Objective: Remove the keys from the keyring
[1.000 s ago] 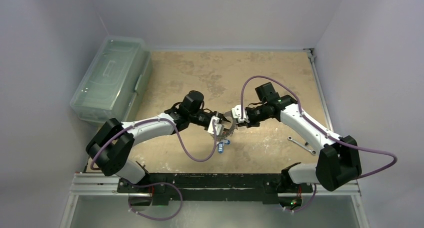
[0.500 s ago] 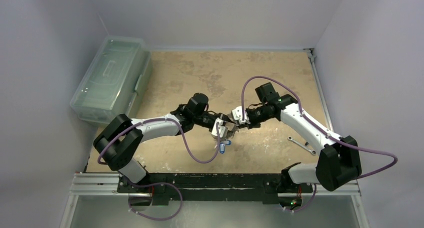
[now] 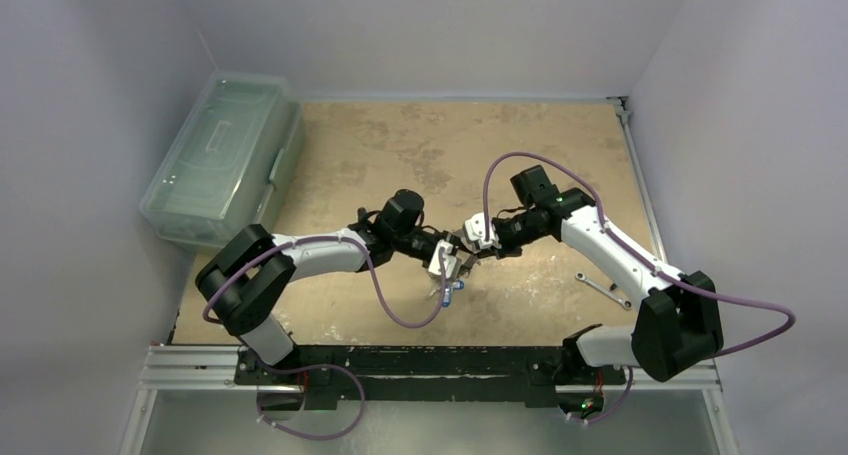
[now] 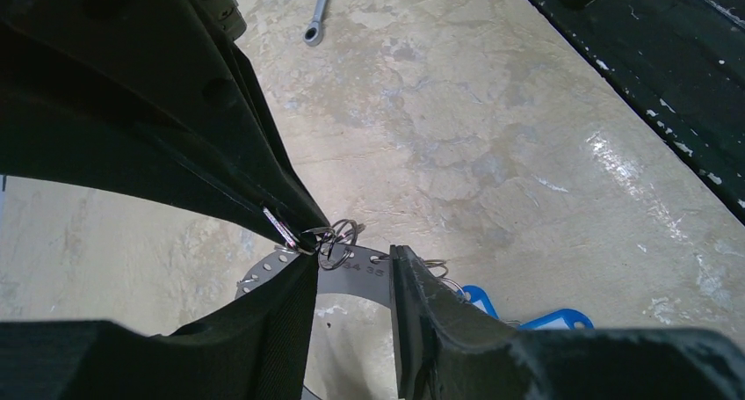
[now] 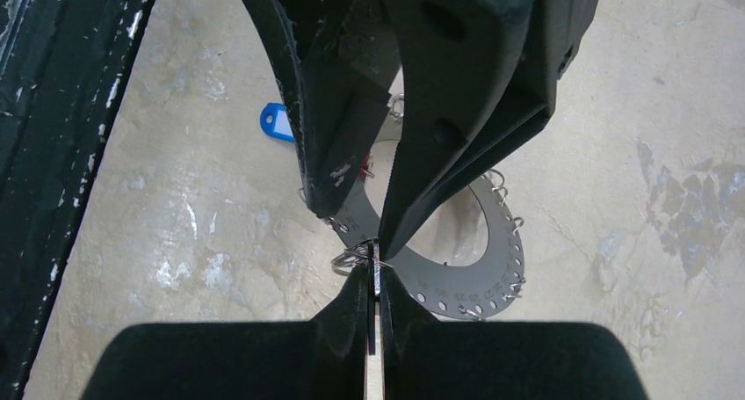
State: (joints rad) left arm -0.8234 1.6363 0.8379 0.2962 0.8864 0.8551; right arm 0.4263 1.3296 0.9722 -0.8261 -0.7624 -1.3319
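The keyring (image 5: 492,272) is a flat grey ring with numbered holes and small wire loops along its rim, seen mid-table (image 3: 458,262). My right gripper (image 5: 375,272) is shut on a thin silvery key (image 4: 281,224) seen edge-on at the ring's rim, beside a bunch of wire loops (image 4: 336,237). My left gripper (image 4: 351,259) faces it from the left. Its jaws stand apart in front of the ring's band (image 4: 356,277), which runs on behind both fingers. Blue-headed keys (image 4: 562,316) hang below the ring (image 3: 450,290). The blue heads hang above the table.
A silver spanner (image 3: 603,290) lies on the table to the right, also in the left wrist view (image 4: 318,18). A clear lidded box (image 3: 220,155) stands at the left edge. The black base rail (image 3: 420,360) runs along the near edge.
My left arm has pushed further right, bringing its gripper closer in on the keyring and against the right gripper. The right arm has stayed in place, still shut.
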